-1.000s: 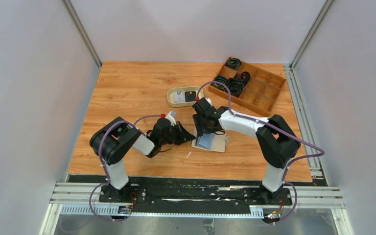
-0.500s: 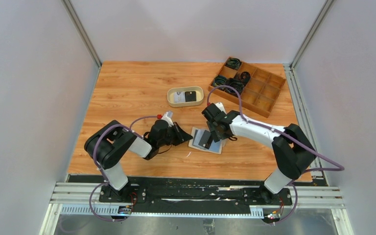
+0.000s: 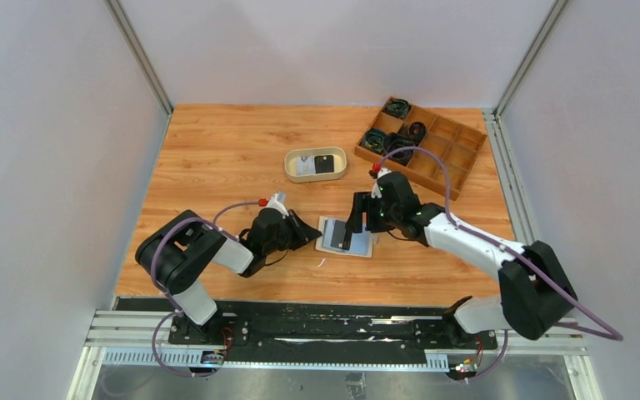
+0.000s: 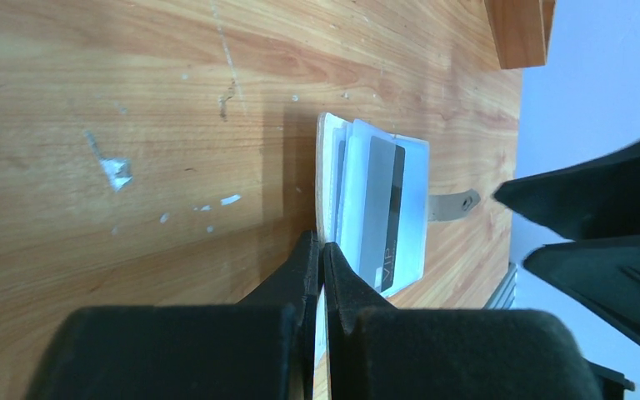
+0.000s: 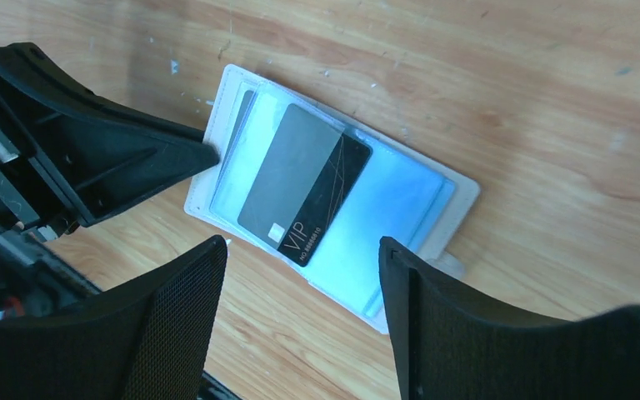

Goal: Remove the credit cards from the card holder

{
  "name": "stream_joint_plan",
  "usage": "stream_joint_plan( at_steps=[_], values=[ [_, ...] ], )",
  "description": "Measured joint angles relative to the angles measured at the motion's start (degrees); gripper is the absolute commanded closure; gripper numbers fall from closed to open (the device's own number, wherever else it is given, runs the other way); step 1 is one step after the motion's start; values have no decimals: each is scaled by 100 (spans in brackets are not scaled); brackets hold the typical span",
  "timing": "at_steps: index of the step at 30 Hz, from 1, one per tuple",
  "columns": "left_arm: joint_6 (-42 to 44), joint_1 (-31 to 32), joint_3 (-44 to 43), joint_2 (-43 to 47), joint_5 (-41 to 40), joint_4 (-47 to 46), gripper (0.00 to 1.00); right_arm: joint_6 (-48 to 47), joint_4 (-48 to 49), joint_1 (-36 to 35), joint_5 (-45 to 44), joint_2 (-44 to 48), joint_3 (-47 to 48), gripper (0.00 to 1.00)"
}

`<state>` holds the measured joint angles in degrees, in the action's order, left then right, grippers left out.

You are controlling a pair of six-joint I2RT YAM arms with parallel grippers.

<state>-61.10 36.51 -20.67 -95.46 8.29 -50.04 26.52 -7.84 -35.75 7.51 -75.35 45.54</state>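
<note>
The card holder (image 3: 330, 243) lies open on the table, pale blue inside (image 5: 383, 217), with its snap tab (image 4: 454, 202) at the right side. A black VIP credit card (image 5: 304, 183) lies slanted on the open inside and also shows in the top view (image 3: 343, 237). A second dark card edge (image 5: 237, 125) sits tucked in a pocket beside it. My left gripper (image 4: 322, 250) is shut on the holder's near left edge (image 4: 327, 167). My right gripper (image 5: 300, 250) is open and empty, just above the holder.
An oval beige tray (image 3: 287, 165) behind the holder has a white card and a black card in it. A wooden compartment box (image 3: 446, 158) with black cable coils stands at the back right. White specks dot the wood near the left gripper.
My right arm has drawn back to the right and its gripper has lifted off the holder. The holder has shifted slightly left and now lies open, with the black card exposed.
</note>
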Motion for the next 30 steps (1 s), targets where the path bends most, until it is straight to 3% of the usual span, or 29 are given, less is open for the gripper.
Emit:
stream_joint_plan(
  at_steps=[10,24,30],
  values=[
    [50,24,192,472,-518,380,100,1078,1864,398,1722,-826,-793,33],
    [22,197,260,411,-929,487,100,1937,3746,435,2151,-1947,-1029,35],
    [-46,199,280,411,-1080,479,100,2461,4909,476,2299,-2302,-1316,45]
  ],
)
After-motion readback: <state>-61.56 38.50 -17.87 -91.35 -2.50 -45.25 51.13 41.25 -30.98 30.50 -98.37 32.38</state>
